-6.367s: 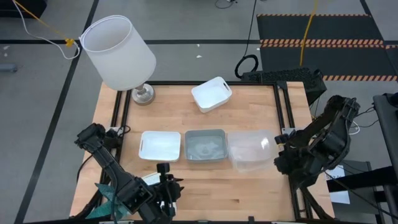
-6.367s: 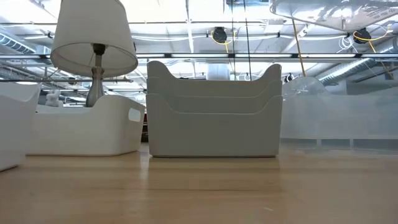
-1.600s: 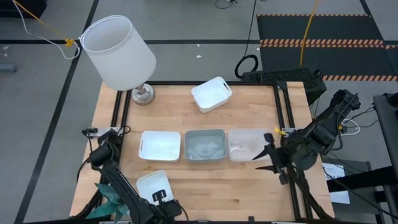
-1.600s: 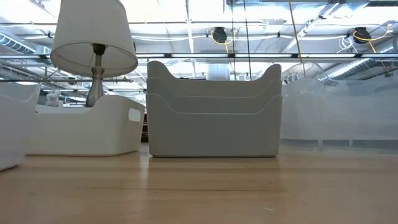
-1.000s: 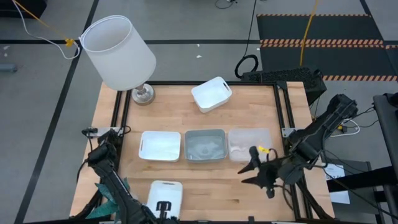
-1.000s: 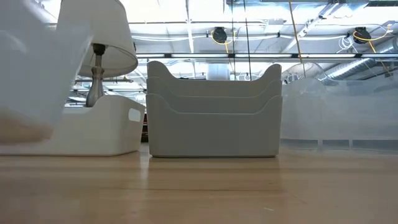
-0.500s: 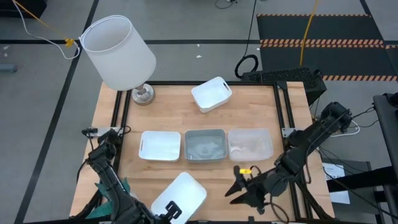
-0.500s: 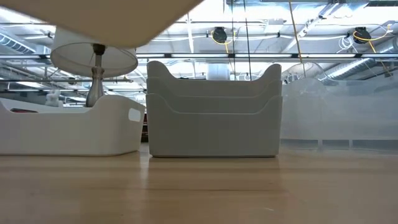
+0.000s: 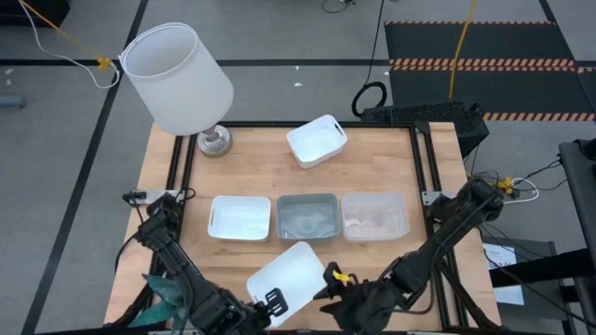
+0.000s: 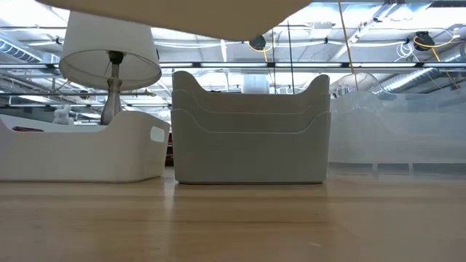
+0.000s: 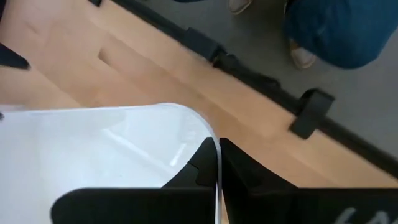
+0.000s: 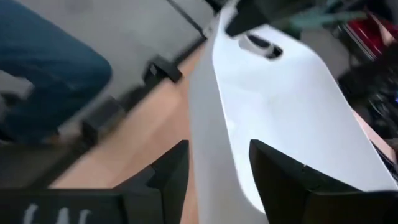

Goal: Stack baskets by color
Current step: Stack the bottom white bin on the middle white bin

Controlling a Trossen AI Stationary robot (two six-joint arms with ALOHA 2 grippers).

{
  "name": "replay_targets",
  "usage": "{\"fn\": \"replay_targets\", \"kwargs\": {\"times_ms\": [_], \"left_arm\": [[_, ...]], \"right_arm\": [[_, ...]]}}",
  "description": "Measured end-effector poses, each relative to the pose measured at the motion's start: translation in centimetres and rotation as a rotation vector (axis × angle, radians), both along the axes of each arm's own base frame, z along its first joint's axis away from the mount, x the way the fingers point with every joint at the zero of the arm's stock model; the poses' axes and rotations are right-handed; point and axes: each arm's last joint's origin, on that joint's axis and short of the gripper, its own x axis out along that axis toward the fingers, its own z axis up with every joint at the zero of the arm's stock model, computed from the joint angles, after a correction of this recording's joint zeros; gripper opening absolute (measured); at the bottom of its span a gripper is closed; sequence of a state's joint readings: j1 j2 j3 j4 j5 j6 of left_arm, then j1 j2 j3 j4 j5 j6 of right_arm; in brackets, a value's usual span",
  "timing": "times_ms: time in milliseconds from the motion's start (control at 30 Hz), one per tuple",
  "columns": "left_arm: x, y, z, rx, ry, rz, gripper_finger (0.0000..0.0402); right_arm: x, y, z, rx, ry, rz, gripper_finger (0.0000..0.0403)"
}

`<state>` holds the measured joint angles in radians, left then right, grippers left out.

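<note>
Now a white basket (image 9: 287, 276) is up in the air over the near edge of the table (image 9: 372, 177). The left gripper (image 9: 272, 302) is pinched tight on its rim. The right gripper (image 9: 333, 296) is at its other end, fingers apart around the rim. Behind it, white (image 9: 239, 218), grey (image 9: 306, 218) and clear (image 9: 374, 215) baskets sit in a row. Another white one (image 9: 317, 140) sits near the lamp (image 9: 180, 81).

Lamp (image 9: 177, 79) at table's (image 9: 372, 154) far-left corner (shade tilted); jeans-clad person (image 11: 339, 28) nearby.
</note>
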<state>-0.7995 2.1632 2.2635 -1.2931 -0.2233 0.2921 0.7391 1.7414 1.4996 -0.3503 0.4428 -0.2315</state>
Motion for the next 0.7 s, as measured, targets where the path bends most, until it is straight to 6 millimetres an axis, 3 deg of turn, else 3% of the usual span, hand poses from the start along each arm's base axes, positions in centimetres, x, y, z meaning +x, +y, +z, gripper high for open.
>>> {"fn": "replay_targets", "kwargs": {"times_ms": [133, 367, 533, 700], "left_arm": [[0.0, 0.3, -0.1, 0.038, 0.002, -0.008, 0.0003], [-0.3, 0.3, -1.0, 0.082, 0.041, -0.041, 0.0003], [-0.2, 0.4, -1.3, 0.087, 0.048, -0.041, 0.0008], [-0.3, 0.3, -1.4, 0.084, 0.052, -0.044, 0.0003]], "right_arm": [[0.0, -0.3, 0.0, -0.065, 0.022, -0.081, 0.0195], [-1.9, -1.6, 1.1, -0.066, 0.107, -0.132, 0.0241], [-2.7, -1.3, 0.8, -0.126, 0.142, -0.096, 0.0234], [-2.7, -1.1, 0.3, -0.203, 0.142, -0.035, 0.0201]]}}
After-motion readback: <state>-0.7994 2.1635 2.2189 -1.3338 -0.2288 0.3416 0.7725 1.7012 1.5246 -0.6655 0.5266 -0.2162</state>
